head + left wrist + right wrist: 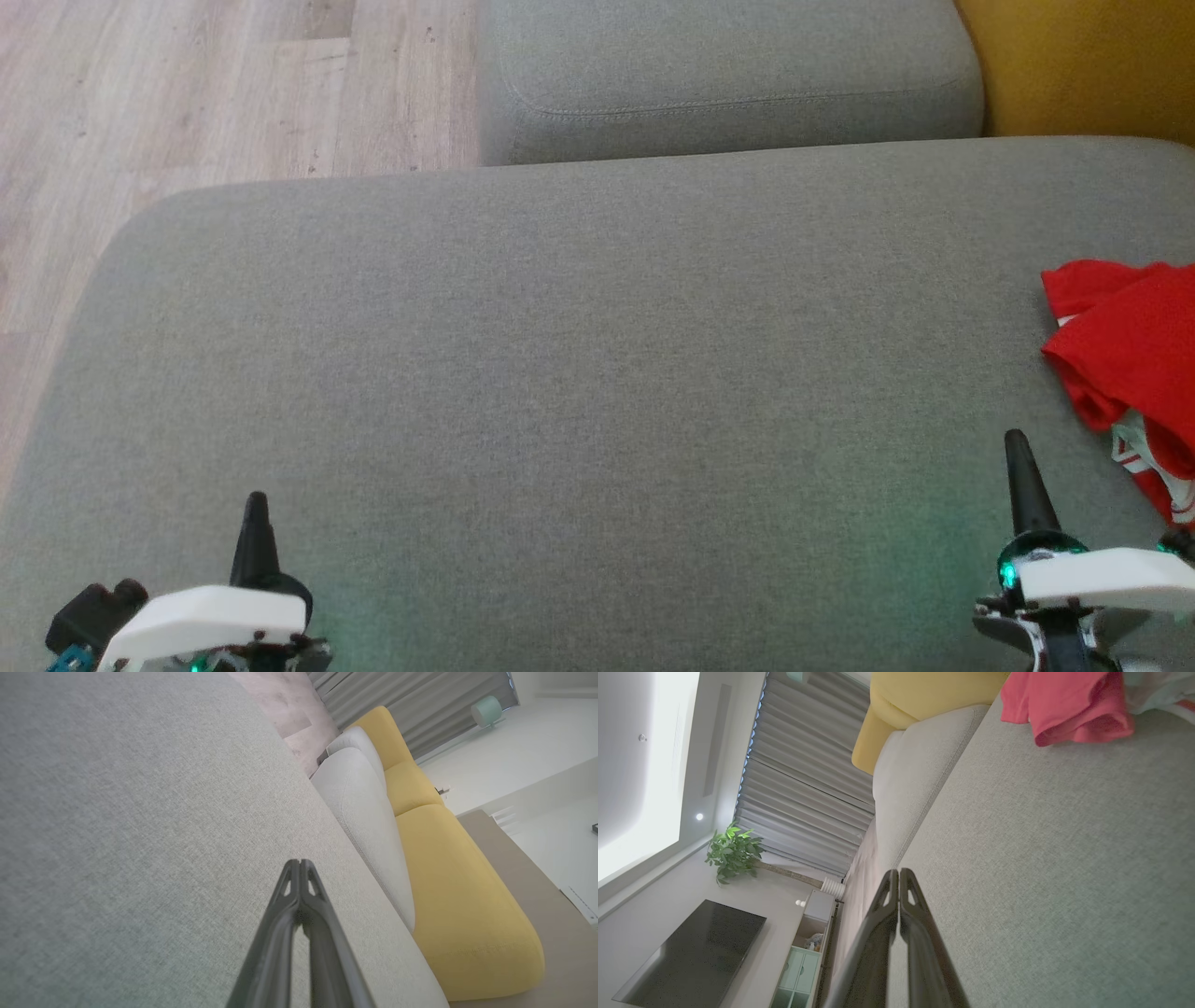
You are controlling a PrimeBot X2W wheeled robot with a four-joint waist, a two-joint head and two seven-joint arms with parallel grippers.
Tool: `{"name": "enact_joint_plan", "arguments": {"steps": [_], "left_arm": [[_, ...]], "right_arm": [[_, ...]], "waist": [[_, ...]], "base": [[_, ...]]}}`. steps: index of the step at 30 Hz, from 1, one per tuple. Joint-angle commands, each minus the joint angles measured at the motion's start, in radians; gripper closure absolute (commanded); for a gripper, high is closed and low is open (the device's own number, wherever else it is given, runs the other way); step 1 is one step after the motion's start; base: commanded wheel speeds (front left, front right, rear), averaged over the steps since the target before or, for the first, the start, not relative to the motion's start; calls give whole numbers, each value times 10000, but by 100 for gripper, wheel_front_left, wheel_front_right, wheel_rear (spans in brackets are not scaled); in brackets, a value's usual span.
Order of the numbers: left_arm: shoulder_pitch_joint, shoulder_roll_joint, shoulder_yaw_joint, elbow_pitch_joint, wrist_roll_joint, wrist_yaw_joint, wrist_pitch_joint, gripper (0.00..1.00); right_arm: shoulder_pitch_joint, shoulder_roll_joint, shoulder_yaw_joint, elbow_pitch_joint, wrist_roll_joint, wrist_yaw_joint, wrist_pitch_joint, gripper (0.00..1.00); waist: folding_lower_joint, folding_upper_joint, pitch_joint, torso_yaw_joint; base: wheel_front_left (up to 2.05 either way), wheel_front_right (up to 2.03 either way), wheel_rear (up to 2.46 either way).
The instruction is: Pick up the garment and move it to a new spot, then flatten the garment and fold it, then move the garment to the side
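The garment (1130, 364) is a crumpled red piece with white and red trim, lying at the far right of the grey cushion (560, 373) and cut off by the head view's edge. It appears in the right wrist view as a red heap (1069, 704) at the top. My right gripper (1016, 441) is shut and empty, hovering just left of and nearer than the garment, not touching it. Its fingertips (899, 873) meet over bare cushion. My left gripper (256, 499) is shut and empty at the lower left, far from the garment; its fingertips (299, 863) are pressed together.
A second grey cushion (728, 75) sits behind the big one, with a yellow cushion (1083, 65) at the back right. Wooden floor (187, 93) lies to the left and behind. The cushion's rounded left edge drops off near the left arm.
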Motion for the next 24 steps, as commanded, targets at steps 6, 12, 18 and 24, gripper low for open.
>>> {"name": "enact_joint_plan", "arguments": {"steps": [6,12,18,24], "left_arm": [[-654,-115,579,-254,-793,-223,176,100],[-734,-210,757,-227,-1288,-352,289,100],[-831,-324,972,-194,-1884,-507,426,100],[-928,-439,1187,-162,-2480,-663,563,100]], "right_arm": [[-830,-258,27,-80,930,-5,79,100],[-969,-261,-16,57,1481,-5,114,100],[-1137,-262,-69,222,2145,-6,157,100],[-1306,-263,-124,388,2808,-6,201,100]], "waist": [[-1,0,17,-1],[-1,0,29,-1],[-1,0,44,-2],[-1,0,59,-3]], "base": [[0,0,0],[0,0,0],[0,0,0],[0,0,0]]}}
